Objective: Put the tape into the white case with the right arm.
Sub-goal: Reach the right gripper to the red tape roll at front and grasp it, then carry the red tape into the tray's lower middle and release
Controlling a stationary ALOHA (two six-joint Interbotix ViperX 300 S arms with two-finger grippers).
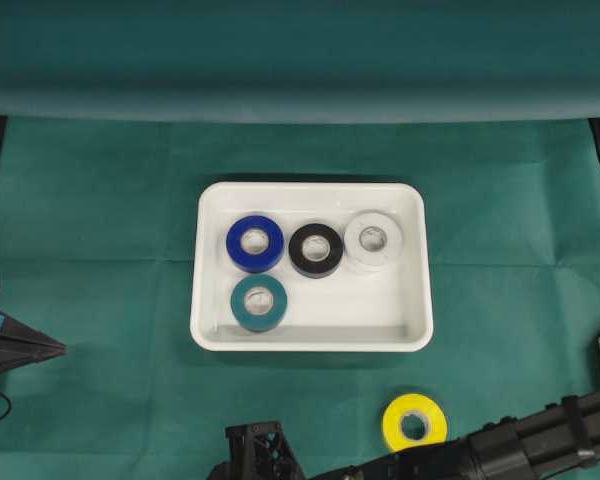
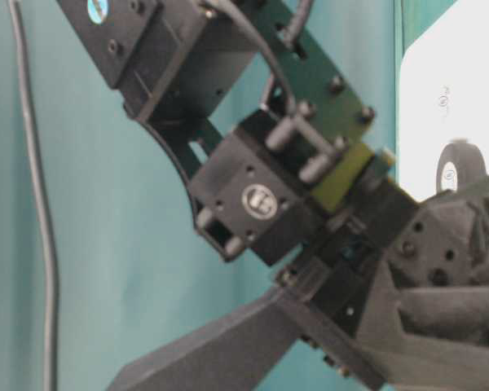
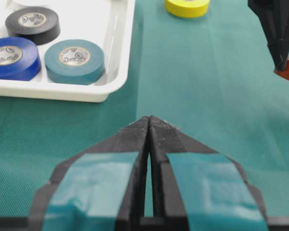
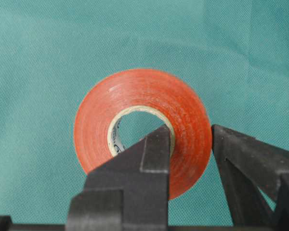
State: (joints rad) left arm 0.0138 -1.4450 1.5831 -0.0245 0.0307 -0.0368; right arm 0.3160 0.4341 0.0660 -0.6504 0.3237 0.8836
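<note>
Inspector: Tape, red roll [image 4: 142, 126], sits clamped in the right claw [image 4: 190, 144]; one finger passes through the core, the other presses the outer wall. Green cloth lies beneath it.

Clerk: And the white case [image 1: 310, 196]?

Inspector: Mid-table on the green cloth [image 1: 100, 200], holding four rolls: blue [image 1: 255, 243], black [image 1: 316, 250], white [image 1: 373, 241] along the far row, teal [image 1: 259, 303] nearer. A yellow roll [image 1: 414, 423] lies outside, near the case's right corner.

Clerk: The left claw [image 3: 149, 126]?

Inspector: Closed tip to tip, gripping nothing, low over the cloth at the left edge, well apart from the case.
</note>
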